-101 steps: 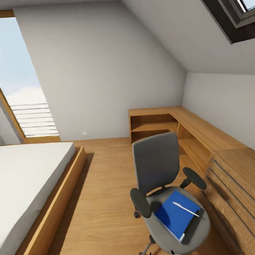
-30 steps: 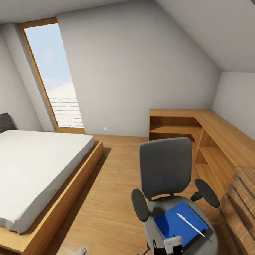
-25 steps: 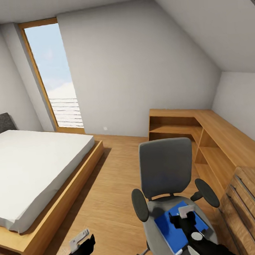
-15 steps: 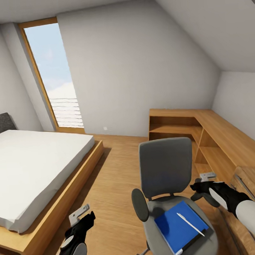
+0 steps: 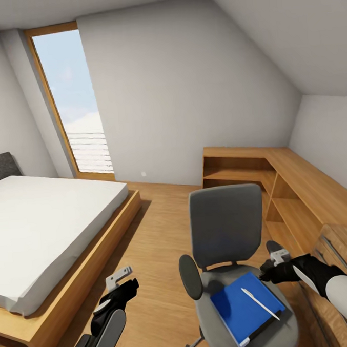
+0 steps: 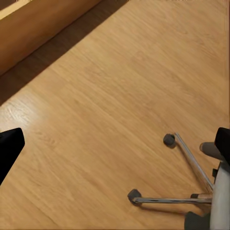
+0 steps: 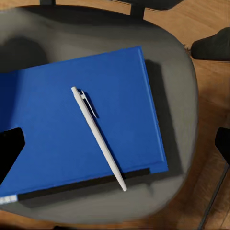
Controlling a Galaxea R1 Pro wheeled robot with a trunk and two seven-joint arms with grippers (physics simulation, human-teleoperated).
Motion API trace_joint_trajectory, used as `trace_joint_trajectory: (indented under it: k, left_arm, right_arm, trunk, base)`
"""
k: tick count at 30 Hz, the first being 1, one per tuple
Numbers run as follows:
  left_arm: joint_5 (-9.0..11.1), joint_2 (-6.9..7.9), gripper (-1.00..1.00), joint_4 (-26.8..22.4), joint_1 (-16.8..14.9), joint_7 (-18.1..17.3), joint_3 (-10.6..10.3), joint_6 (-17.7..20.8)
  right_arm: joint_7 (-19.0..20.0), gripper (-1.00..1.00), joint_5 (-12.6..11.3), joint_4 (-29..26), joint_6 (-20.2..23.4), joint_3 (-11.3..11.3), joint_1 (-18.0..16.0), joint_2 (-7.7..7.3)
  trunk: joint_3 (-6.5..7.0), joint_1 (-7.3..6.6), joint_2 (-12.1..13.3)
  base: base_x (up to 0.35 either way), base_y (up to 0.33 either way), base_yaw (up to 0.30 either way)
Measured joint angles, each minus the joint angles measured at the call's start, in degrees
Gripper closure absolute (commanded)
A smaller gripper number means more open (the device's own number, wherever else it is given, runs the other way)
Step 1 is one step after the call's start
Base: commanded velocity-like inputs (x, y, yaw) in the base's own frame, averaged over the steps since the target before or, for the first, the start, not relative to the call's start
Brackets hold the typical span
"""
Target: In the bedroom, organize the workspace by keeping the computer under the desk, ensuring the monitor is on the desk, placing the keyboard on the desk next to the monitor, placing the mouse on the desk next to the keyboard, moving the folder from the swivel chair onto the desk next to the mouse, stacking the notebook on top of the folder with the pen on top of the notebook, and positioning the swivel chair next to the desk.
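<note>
My right claw (image 5: pixel 275 264) is open, holding nothing, hovering above the chair (image 5: pixel 232 272) seat. Straight below it: pen (image 7: pixel 98 136) lying on the folder (image 7: pixel 81 139), folder flat on the seat. Left claw (image 5: pixel 121 282) open, empty, over bare floor (image 6: pixel 105 96) beside the chair's base.

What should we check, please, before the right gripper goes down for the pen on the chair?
1. Pen lies free on top of the blue folder: ok.
2. Folder rests flat on the swivel chair seat: ok.
3. Right gripper open: ok, fingers apart.
4. Right gripper over the pen: ok by the right wrist view.
5. Left gripper away from the chair, over bare floor: ok.
6. Notebook under the folder: cannot tell; only a dark edge shows.
</note>
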Motion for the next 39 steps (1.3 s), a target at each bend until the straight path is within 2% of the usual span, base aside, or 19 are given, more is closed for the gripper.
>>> trace_joint_trajectory:
  k: [8, 12, 15, 25, 31, 36, 39]
  left_arm:
    - [0.3, 0.12, -1.0, -1.0, 0.0, 0.2, 0.0, 0.9]
    - [0.3, 0.13, -1.0, -1.5, 0.0, 0.2, 0.1, 5.0]
    - [0.3, 0.13, -1.0, -1.6, 0.0, 0.2, 0.1, 6.1]
    - [0.4, 0.05, -1.0, -1.6, 0.0, 0.3, 0.2, 6.8]
    - [0.4, 0.04, -1.0, -1.6, 0.0, 0.3, 0.1, 6.8]
    - [0.3, 0.04, -1.0, -1.6, 0.0, 0.3, 0.1, 6.8]
    - [0.3, 0.04, -1.0, -1.6, 0.0, 0.3, 0.1, 6.8]
  right_arm:
    - [2.1, -1.0, 0.7, 0.5, -0.3, 0.0, 0.0, -0.26]
    - [2.1, -1.0, 0.8, 0.6, -0.6, 0.0, 0.0, -0.29]
    - [2.2, -1.0, 0.8, 0.6, -0.7, 0.0, 0.0, -0.29]
    - [2.5, -1.0, 0.7, 0.6, -0.9, 0.1, 0.0, -0.29]
    - [5.1, -1.0, 0.8, 0.7, -0.9, 0.1, 0.0, -0.37]
    - [8.7, -1.0, 0.8, 0.6, -1.0, 0.1, 0.0, -1.22]
    - [9.3, -1.0, 0.8, 0.6, -1.0, 0.1, 0.0, -1.35]
  trunk:
    - [-1.44, 1.76, -3.2]
    - [-2.16, 2.64, -4.8]
    - [-2.7, 3.3, -6.0]
    - [-4.49, 5.49, -10.0]
    - [-5.57, 6.81, -12.4]
    - [-6.47, 7.91, -14.4]
    - [-7.01, 8.57, -15.7]
  base:
    - [0.0, 0.0, 0.0]
    - [0.0, 0.0, 0.0]
    - [0.0, 0.0, 0.0]
    - [0.0, 0.0, 0.0]
    - [0.0, 0.0, 0.0]
    - [0.0, 0.0, 0.0]
    - [0.0, 0.0, 0.0]
